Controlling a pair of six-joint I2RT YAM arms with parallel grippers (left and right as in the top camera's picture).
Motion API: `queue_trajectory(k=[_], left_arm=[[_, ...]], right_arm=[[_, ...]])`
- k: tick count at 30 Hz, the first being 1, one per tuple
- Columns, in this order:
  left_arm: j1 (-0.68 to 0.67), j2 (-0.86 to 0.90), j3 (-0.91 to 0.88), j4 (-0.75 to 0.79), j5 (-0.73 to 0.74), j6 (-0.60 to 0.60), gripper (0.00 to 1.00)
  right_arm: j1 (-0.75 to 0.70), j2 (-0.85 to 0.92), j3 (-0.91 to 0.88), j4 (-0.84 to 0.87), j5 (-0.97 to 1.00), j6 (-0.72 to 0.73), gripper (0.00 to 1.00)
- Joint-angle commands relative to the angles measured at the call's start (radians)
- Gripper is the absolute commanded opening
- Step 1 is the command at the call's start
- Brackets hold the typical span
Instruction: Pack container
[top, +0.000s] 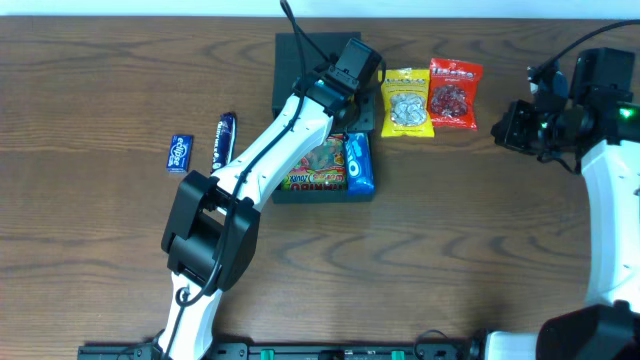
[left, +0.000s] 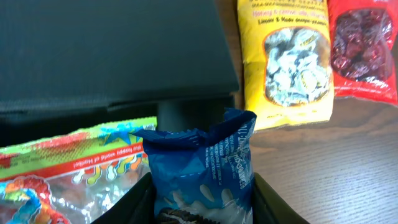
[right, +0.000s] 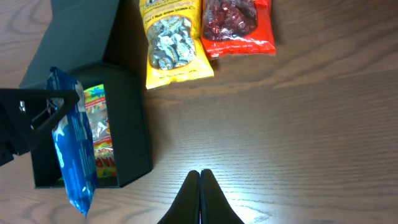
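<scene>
The dark teal container (top: 318, 195) stands open at the table's middle back, its flap lid (left: 112, 50) folded back. A colourful gummy packet (top: 320, 165) lies inside it. My left gripper (top: 355, 125) is shut on a blue cookie packet (top: 358, 162) and holds it upright at the container's right side; in the left wrist view the packet (left: 202, 162) sits between the fingers (left: 200, 193). The container (right: 134, 124) and the blue packet (right: 71, 143) also show in the right wrist view. My right gripper (right: 200, 177) is shut and empty, well above bare table at the right (top: 510, 128).
A yellow snack packet (top: 407, 103) and a red one (top: 455, 93) lie just right of the container. Two small blue packets (top: 180, 152) (top: 226, 140) lie to its left. The left arm crosses over the container.
</scene>
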Motion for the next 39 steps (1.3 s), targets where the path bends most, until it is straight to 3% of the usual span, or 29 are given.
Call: queue_trajectory(k=[1,5,6,8,9,11,18,22,29,37,39], left_arm=[[0.003,-0.011,-0.002,0.011,-0.021,0.013,0.06],[0.003,-0.011,-0.002,0.01,-0.02,0.05,0.06],[0.003,-0.011,-0.002,0.01,-0.017,0.062,0.14],[0.003,-0.011,-0.002,0.011,0.017,0.122,0.77],[0.003,-0.011,-0.001,0.013,0.04,0.152,0.89],[0.003,-0.013,0.005,0.012,0.088,0.194,0.98],[0.014,-0.108,0.007,0.006,0.084,0.261,0.95],[0.055,-0.2,0.007,-0.016,0.085,0.284,0.95],[0.229,-0.344,0.007,-0.041,0.109,0.355,0.95],[0.362,-0.369,0.007,-0.177,0.145,0.381,0.95],[0.369,-0.369,0.007,-0.202,0.145,0.402,0.95]], right_arm=[[-0.01,-0.008,-0.004,-0.002,-0.015,0.011,0.02],[-0.01,-0.008,-0.004,0.0,-0.015,0.011,0.02],[-0.01,-0.008,-0.004,0.0,-0.015,0.011,0.02],[-0.01,-0.008,-0.004,0.0,-0.015,0.011,0.02],[-0.01,-0.008,-0.004,0.0,-0.015,0.011,0.02],[-0.01,-0.008,-0.004,-0.001,-0.015,0.011,0.02],[-0.008,-0.008,-0.004,0.002,-0.014,0.006,0.03],[0.005,-0.005,-0.006,0.05,-0.014,0.002,0.2],[0.153,0.112,-0.017,0.273,-0.014,-0.061,0.34],[0.29,0.404,-0.017,0.637,0.036,-0.106,0.31],[0.314,0.479,-0.017,0.724,0.115,-0.105,0.38]])
